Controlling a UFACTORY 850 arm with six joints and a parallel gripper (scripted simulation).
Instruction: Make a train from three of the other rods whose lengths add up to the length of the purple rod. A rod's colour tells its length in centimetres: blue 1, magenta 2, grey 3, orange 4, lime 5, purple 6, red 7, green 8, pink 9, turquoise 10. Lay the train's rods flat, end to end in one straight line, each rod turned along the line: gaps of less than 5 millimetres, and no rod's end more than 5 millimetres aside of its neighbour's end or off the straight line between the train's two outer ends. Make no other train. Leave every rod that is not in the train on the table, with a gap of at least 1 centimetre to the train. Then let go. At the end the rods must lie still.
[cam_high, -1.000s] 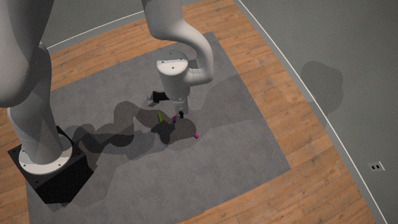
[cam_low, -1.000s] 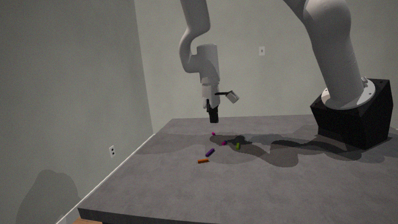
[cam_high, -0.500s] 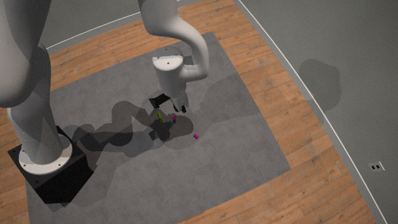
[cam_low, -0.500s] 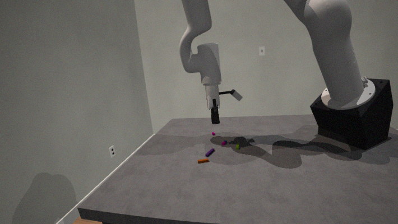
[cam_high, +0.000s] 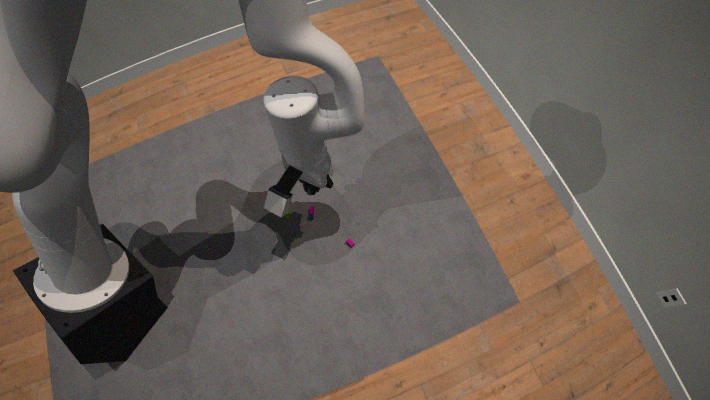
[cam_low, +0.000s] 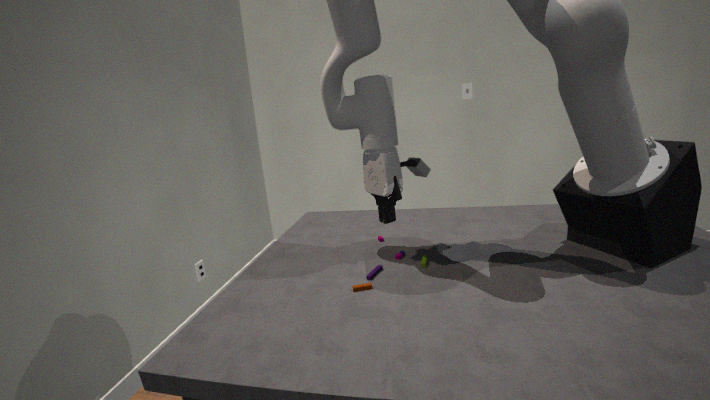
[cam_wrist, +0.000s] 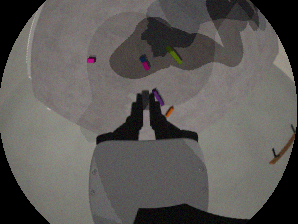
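Note:
My gripper (cam_low: 386, 218) hangs high above the table, fingers pointing down, shut on a small rod that looks grey and is mostly hidden by the dark fingers. Below it, a magenta rod (cam_low: 398, 256) lies end to end with a blue rod (cam_low: 403, 253); both also show in the overhead view (cam_high: 311, 213). The purple rod (cam_low: 374, 272) lies just in front of them. A second magenta rod (cam_low: 381, 238) lies apart, also seen in the overhead view (cam_high: 350, 243). In the overhead view the arm hides the purple rod.
A lime rod (cam_low: 424, 261) lies right of the blue and magenta pair. An orange rod (cam_low: 362, 287) lies in front of the purple rod. The arm's black base (cam_low: 635, 200) stands at the table's far right corner. The table's left edge (cam_low: 210, 300) is well away.

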